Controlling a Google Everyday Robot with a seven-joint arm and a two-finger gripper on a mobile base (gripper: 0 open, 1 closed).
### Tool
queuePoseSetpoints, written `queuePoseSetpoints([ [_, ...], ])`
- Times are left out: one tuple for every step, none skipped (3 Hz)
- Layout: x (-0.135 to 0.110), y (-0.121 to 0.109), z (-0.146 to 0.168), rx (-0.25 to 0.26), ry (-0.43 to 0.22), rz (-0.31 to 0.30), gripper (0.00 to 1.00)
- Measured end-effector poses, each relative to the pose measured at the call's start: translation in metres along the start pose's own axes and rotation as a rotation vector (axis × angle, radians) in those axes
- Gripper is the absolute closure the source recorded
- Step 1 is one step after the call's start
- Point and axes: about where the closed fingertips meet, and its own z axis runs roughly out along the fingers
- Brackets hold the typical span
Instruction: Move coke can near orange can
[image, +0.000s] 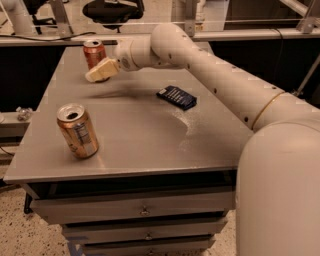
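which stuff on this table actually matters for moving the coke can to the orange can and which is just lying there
Part of the job:
- coke can, standing at the back left of the table
- orange can, standing near the front left edge
- gripper, right beside the coke can

Just lying about:
- dark blue packet, flat near the table's middle

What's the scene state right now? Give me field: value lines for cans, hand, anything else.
target: dark red-orange coke can with silver top, upright, far-left part of table
goal: golden-orange soda can with whitish label panel, standing near front-left edge
hand: cream-coloured robot hand, low beside the coke can's base; contact cannot be told
other: dark blue flat packet, lying mid-table
surface: grey metal table, drawers below
progress: cans far apart, move not yet done
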Motion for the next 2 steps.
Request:
queuePoseSetpoints([
  [0.002, -0.009, 0.023, 0.007, -0.022, 0.028, 0.16],
  [0.006, -0.012, 0.039, 0.004, -0.032, 0.084, 0.41],
])
